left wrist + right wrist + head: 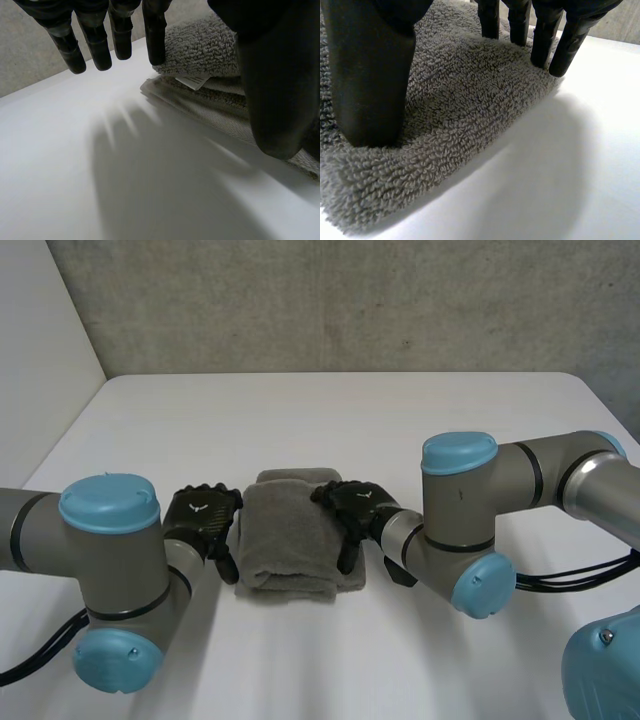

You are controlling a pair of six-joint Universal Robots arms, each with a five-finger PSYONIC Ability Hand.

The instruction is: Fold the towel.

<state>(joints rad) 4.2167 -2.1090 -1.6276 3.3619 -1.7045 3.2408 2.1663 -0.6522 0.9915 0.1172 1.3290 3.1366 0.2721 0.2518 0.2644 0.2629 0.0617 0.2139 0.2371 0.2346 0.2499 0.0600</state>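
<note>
White table [330,410] under a rough grey concrete wall [350,300], and the grey towel [285,540] sits as a compact folded stack toward the table's 6 o'clock, a white label [191,81] peeking from its layers. The left hand [200,518] hovers at the towel's 9 o'clock, fingers straight and spread, holding nothing, while the right hand [352,508] lies across the 3 o'clock side, straight fingers and thumb flat on the pile. Best play, I'd say: press evenly, square the edges, lift straight off without dragging layers.

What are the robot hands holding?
Nothing. The right robot hand rests open on the towel, near its right edge. The left robot hand is open beside the left edge.
</note>
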